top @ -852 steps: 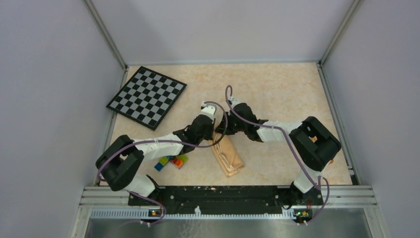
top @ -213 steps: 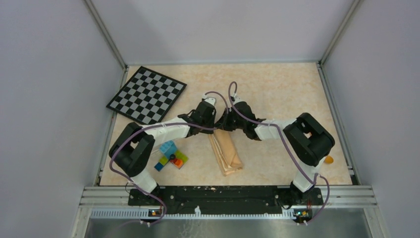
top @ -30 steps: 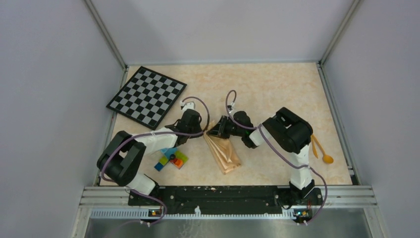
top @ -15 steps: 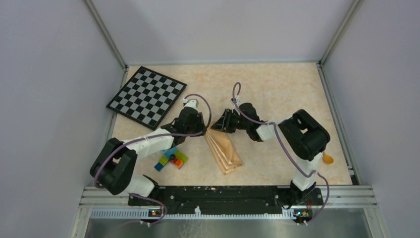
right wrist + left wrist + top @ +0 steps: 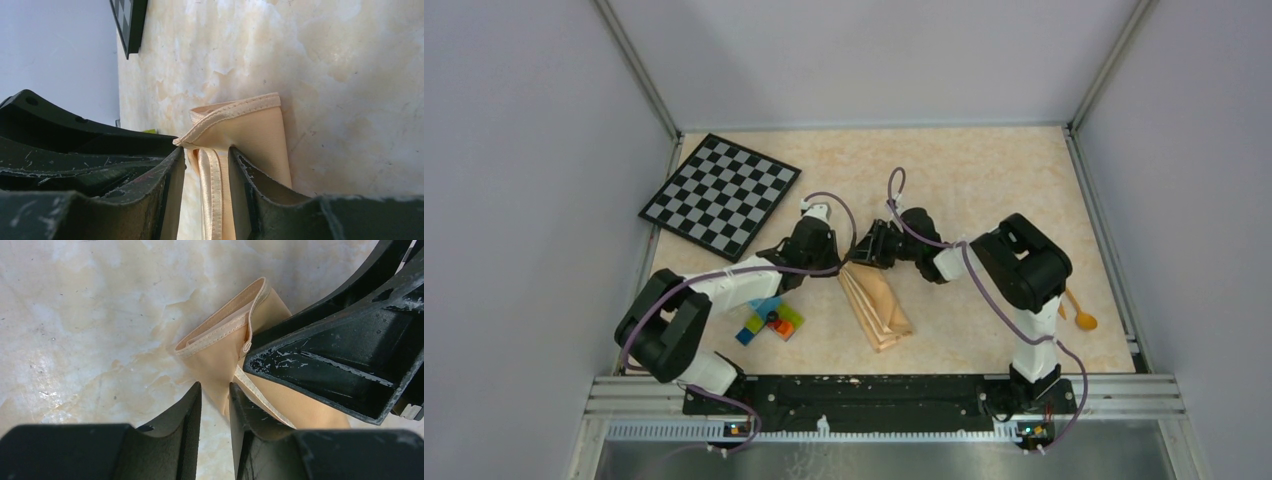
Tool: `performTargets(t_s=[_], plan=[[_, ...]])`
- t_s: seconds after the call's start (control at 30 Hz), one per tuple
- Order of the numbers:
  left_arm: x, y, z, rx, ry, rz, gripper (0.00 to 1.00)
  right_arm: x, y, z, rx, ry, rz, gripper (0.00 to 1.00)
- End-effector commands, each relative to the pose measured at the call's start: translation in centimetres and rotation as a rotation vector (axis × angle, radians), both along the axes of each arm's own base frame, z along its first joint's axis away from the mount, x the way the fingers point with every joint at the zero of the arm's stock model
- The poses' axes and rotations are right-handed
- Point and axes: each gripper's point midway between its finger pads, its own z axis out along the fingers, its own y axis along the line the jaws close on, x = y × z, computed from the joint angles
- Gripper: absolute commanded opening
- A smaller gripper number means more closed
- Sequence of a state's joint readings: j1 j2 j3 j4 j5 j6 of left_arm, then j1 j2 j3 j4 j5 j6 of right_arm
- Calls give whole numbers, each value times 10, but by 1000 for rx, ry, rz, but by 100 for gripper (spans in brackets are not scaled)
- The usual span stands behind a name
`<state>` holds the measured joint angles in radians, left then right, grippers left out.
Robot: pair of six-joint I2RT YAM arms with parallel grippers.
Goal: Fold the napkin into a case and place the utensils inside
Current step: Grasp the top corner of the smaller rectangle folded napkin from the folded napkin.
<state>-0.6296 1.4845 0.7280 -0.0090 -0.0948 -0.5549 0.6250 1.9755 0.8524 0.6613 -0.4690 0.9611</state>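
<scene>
Napkin [image 5: 879,308]: folded into a narrow case [image 5: 874,295], lying midway on the bench [image 5: 984,180], mouth toward the far side.
Right gripper [image 5: 206,151]: jaws part-open astride the mouth hem, nothing clamped; we judge it positioned to lift a layer.
Left gripper [image 5: 215,388]: jaws narrowly parted at the mouth corner; we cannot tell whether cloth is pinched.
Utensils [image 5: 1082,318]: on the bench, well right of the case, not yet inserted.

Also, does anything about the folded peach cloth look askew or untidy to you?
Yes: the folded peach-orange cloth napkin lies diagonally on the table, and its far end gapes open, the hemmed layers splayed apart rather than lying flat.
</scene>
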Motion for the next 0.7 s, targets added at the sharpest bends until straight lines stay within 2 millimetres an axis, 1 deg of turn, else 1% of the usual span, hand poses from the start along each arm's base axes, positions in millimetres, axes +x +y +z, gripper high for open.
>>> performTargets(t_s=[0.0,0.13,0.2,0.27,0.4,0.53,0.63,0.67], plan=[[12,-9,11,-11,-43,-10,32,14,9,29,72,-81,-4,38],[11,-10,9,-9,-41,-10,33,19,10,25,56,-71,-10,39],[10,-11,8,-7,-40,-12,33,21,11,19,41,-56,-16,38],[11,-11,8,-5,-41,-13,34,21,12,15,38,-50,-19,33],[12,-10,9,3,-45,-11,36,21,14,15,48,-54,-16,24],[15,-8,15,12,-65,0,38,20,13,21,54,-66,-11,9],[18,-9,22,7,-84,1,39,16,9,29,47,-93,-7,6],[16,-7,20,23,-68,-2,40,15,8,31,41,-100,-4,4]])
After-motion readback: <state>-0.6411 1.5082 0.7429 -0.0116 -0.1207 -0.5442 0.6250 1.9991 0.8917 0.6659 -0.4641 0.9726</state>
